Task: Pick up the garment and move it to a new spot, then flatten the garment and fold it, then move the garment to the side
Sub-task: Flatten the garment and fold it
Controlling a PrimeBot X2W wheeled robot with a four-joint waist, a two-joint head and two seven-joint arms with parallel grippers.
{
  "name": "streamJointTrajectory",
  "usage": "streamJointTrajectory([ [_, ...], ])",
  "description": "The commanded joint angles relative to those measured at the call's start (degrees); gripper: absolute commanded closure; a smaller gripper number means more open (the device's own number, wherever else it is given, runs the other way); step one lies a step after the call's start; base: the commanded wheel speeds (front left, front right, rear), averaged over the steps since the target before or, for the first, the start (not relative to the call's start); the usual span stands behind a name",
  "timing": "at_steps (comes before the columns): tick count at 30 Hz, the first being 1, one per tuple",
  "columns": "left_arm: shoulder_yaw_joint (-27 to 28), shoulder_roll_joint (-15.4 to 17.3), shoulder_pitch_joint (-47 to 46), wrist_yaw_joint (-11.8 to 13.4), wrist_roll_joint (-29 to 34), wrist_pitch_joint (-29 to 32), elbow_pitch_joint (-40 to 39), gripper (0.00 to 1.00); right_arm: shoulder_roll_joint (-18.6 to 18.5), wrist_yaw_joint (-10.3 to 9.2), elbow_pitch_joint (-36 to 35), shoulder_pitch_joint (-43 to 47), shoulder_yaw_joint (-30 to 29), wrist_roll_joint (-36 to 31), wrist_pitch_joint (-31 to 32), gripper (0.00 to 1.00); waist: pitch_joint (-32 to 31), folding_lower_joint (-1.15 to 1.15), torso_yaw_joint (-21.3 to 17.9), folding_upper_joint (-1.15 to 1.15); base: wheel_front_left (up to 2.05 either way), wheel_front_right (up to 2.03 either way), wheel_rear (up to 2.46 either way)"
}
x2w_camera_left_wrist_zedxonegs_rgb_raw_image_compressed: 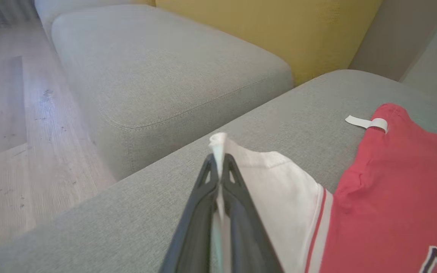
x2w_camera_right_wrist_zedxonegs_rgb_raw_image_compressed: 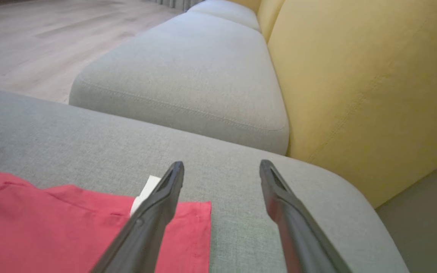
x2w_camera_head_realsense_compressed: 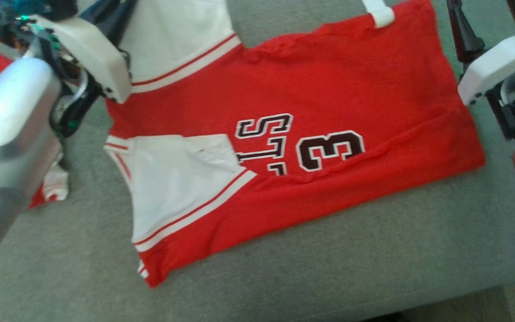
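On the grey sofa cushion [x2w_camera_head_realsense_compressed: 351, 264] before my rig, the red garment [x2w_camera_head_realsense_compressed: 351, 85] lies spread out, its black lettering and the numeral 3 face up. My left gripper [x2w_camera_left_wrist_zedxonegs_rgb_raw_image_compressed: 219, 161] has its fingers pressed together on the edge of a white sleeve [x2w_camera_left_wrist_zedxonegs_rgb_raw_image_compressed: 279, 182], pinching the cloth between them. My right gripper [x2w_camera_right_wrist_zedxonegs_rgb_raw_image_compressed: 222, 167] hangs with fingers wide apart, holding nothing, over a red corner of the garment beside a white tag [x2w_camera_right_wrist_zedxonegs_rgb_raw_image_compressed: 148, 185]. A yellow backrest [x2w_camera_right_wrist_zedxonegs_rgb_raw_image_compressed: 355, 94] stands behind.
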Motion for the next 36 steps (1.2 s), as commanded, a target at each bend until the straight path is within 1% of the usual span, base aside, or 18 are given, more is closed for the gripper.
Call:
streamJointTrajectory([
  [1, 1.59, 1.30, -1.88, 0.15, 0.74, -1.00, -2.76, 1.00, -1.89, -0.05, 0.39, -1.29, 1.65, 1.21, 1.86, 0.00, -1.00, 0.00, 3.17, 0.00, 0.00, 0.00, 0.00],
  [3, 1.26, 1.19, -1.65, 0.17, 1.01, -1.14, -3.71, 1.00, -2.52, -0.05, 1.44, -1.63, 2.16, 1.57, 2.67, 0.00, -0.96, 0.00, 3.94, 0.00, 0.00, 0.00, 0.00],
  [9, 0.00, 0.93, -0.63, 0.94, 2.03, -1.27, -9.29, 1.00, -5.55, -0.05, 8.54, -4.04, 5.77, 3.04, 6.78, 0.00, 0.05, 0.00, 8.00, 0.00, 0.00, 0.00, 0.00],
  [13, -0.53, 1.06, -0.24, 1.56, 2.38, -0.87, -12.45, 1.00, -6.91, -0.05, 13.84, -6.17, 6.73, 2.52, 9.19, 0.00, 0.90, 0.00, 9.90, 0.00, 0.00, 0.00, 0.00],
  [18, -0.80, 1.41, -0.07, 2.18, 2.41, -0.26, -14.82, 1.00, -7.17, -0.05, 19.75, -8.41, 6.26, 1.06, 10.84, 0.00, 1.56, 0.00, 11.03, 0.00, 0.00, 0.00, 0.00],
  [26, -0.60, 1.83, -0.40, 2.80, 2.15, 0.07, -15.98, 1.00, -6.07, -0.05, 25.79, -10.79, 6.39, -0.42, 11.86, 0.00, 2.50, 0.00, 11.10, 0.00, 0.00, 0.00, 0.00],
  [27, -0.59, 1.89, -0.49, 2.82, 2.16, 0.11, -15.95, 1.00, -5.82, -0.05, 26.50, -10.97, 6.62, -0.35, 12.38, 0.26, 2.62, 0.00, 11.04, 0.00, 0.00, 0.00, 0.00],
  [28, -0.57, 1.94, -0.60, 2.83, 2.16, 0.14, -15.86, 1.00, -5.61, -0.05, 27.09, -11.14, 7.01, -0.31, 12.89, 0.90, 2.72, 0.00, 10.96, 0.00, 0.00, 0.00, 0.00],
  [29, -0.55, 2.01, -0.73, 2.89, 2.18, 0.19, -15.70, 1.00, -5.43, -0.05, 27.51, -11.35, 7.41, -0.17, 13.19, 1.00, 2.80, 0.00, 10.86, 0.00, 0.00, 0.00, 0.00],
  [31, -0.43, 2.19, -1.00, 3.09, 2.22, 0.24, -15.16, 1.00, -5.23, -0.05, 27.76, -12.07, 7.67, 0.49, 12.55, 1.00, 2.89, 0.00, 10.55, 0.00, 0.00, 0.00, 0.00],
  [36, 0.11, 3.21, -2.20, 3.80, 3.14, -0.44, -12.60, 1.00, -4.33, -0.05, 27.65, -14.77, 6.29, 2.45, 8.25, 1.00, 2.87, 0.00, 9.12, 0.00, 0.00, 0.00, 0.00],
])
